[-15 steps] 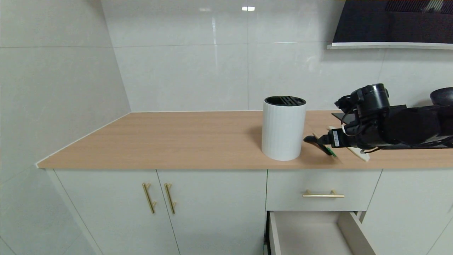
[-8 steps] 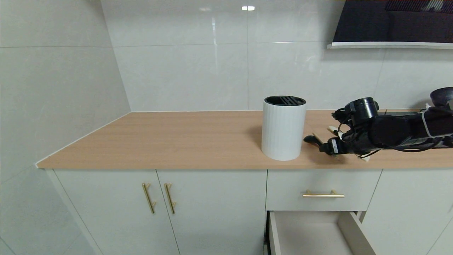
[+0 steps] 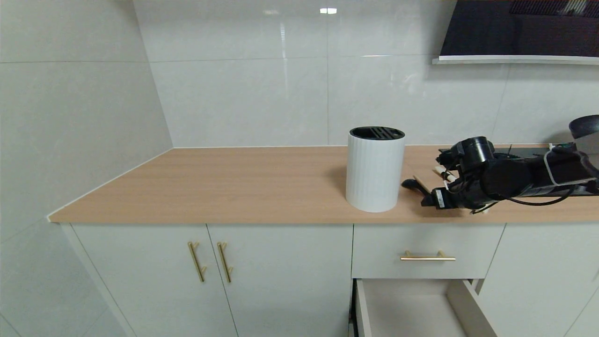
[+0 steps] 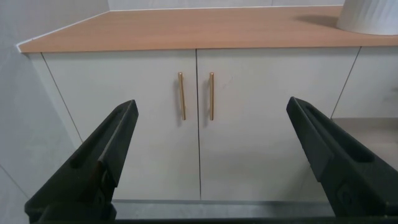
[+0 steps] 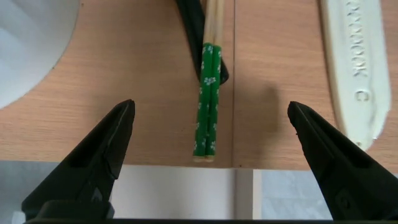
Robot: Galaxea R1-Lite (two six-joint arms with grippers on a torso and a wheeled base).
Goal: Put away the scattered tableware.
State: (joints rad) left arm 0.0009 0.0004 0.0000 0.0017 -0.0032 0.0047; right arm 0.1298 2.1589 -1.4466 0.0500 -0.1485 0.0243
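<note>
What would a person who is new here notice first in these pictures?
The tall white holder stands on the wooden counter. Right beside it the right claw, open, hangs low over a pair of green-tipped chopsticks lying at the counter's front edge. Below them a drawer is pulled open.

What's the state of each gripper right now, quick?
Left gripper: open, holding nothing, facing the cabinet doors.
Right gripper: open, holding nothing, straddling the chopsticks on the counter.
</note>
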